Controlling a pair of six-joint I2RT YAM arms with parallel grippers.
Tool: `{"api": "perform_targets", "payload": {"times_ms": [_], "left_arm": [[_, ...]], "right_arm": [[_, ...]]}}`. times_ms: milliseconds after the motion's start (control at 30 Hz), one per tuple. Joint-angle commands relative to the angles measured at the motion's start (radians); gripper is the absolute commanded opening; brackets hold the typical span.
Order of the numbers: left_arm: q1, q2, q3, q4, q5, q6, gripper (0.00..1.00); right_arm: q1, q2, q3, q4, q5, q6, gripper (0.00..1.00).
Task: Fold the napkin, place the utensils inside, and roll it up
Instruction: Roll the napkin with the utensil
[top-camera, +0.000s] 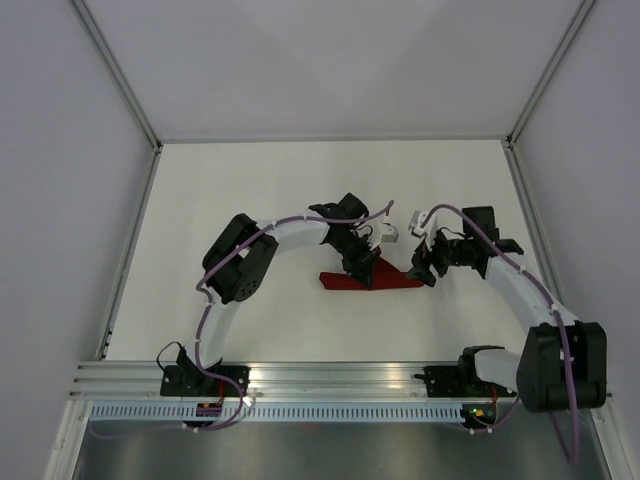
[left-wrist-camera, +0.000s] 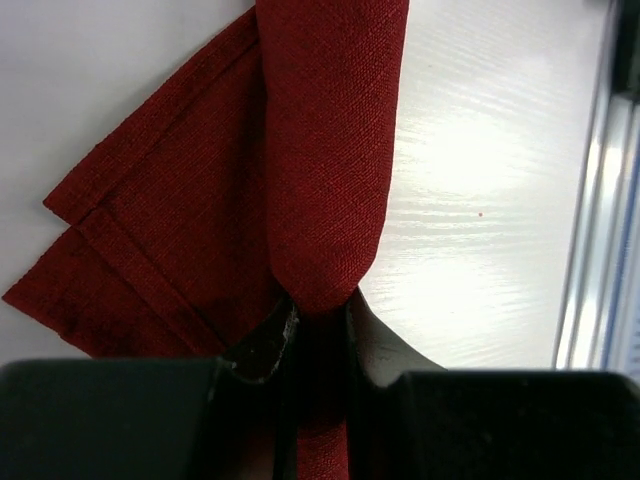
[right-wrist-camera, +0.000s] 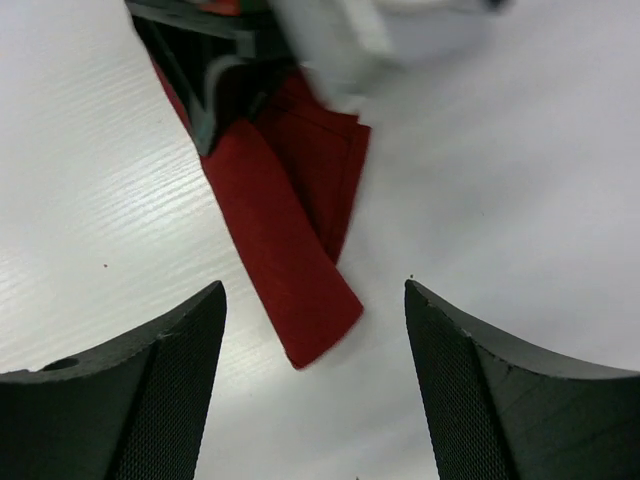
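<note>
The dark red napkin (top-camera: 372, 281) lies on the white table as a narrow roll with a flat folded part beside it. In the left wrist view the napkin roll (left-wrist-camera: 330, 150) runs up from my left gripper (left-wrist-camera: 318, 318), whose jaws are shut on its middle; flat folded layers spread to the left. In the top view the left gripper (top-camera: 362, 268) sits over the roll's middle. My right gripper (right-wrist-camera: 314, 286) stands wide open just off the free end of the napkin (right-wrist-camera: 285, 255), touching nothing; from above, the right gripper (top-camera: 427, 268) is at the roll's right tip. The utensils are hidden.
An aluminium rail (top-camera: 330, 376) runs along the near table edge, and the rail (left-wrist-camera: 600, 250) also shows at the right of the left wrist view. Grey walls enclose the table on three sides. The left arm's gripper body (right-wrist-camera: 215, 70) fills the top of the right wrist view.
</note>
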Motion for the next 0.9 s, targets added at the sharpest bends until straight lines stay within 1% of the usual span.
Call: {"api": "perform_targets", "payload": {"times_ms": [0,33,67,133,167,267,433,533,567,633,667,733,833,867], "left_arm": [[0.003,0.135,0.034,-0.184,0.047,-0.03,0.09],[0.006,0.146,0.047,-0.193,0.052,-0.036,0.1],[0.007,0.152,0.065,-0.2,0.061,-0.038,0.1],[0.013,0.181,0.083,-0.22,0.07,-0.047,0.11],[0.019,0.189,0.1,-0.229,0.079,-0.049,0.11],[0.032,0.21,0.129,-0.256,0.092,-0.05,0.13],[0.042,0.23,0.156,-0.279,0.096,-0.063,0.15],[0.044,0.23,0.154,-0.281,0.084,-0.063,0.2],[0.044,0.229,0.156,-0.281,0.081,-0.063,0.25],[0.042,0.226,0.157,-0.279,0.076,-0.066,0.3],[0.044,0.221,0.162,-0.281,0.075,-0.07,0.35],[0.044,0.218,0.168,-0.281,0.084,-0.078,0.38],[0.042,0.201,0.175,-0.276,0.101,-0.083,0.41],[0.042,0.197,0.175,-0.275,0.102,-0.083,0.43]], "right_arm": [[0.152,-0.111,-0.134,0.317,0.181,0.045,0.79],[0.195,-0.145,-0.187,0.375,0.22,0.047,0.79],[0.267,-0.154,-0.209,0.4,0.282,0.047,0.79],[0.324,-0.161,-0.255,0.458,0.337,0.041,0.79],[0.372,-0.159,-0.267,0.477,0.376,0.039,0.79],[0.444,-0.135,-0.292,0.518,0.433,0.015,0.78],[0.53,-0.072,-0.3,0.531,0.508,-0.018,0.78],[0.556,-0.04,-0.3,0.531,0.532,-0.019,0.76],[0.562,-0.03,-0.3,0.531,0.535,-0.019,0.76],[0.567,-0.006,-0.295,0.534,0.544,-0.019,0.73],[0.569,-0.001,-0.295,0.535,0.545,-0.013,0.71],[0.567,0.013,-0.294,0.526,0.545,-0.015,0.68],[0.567,0.02,-0.288,0.505,0.539,-0.019,0.6],[0.567,0.022,-0.286,0.498,0.535,-0.019,0.53]]}}
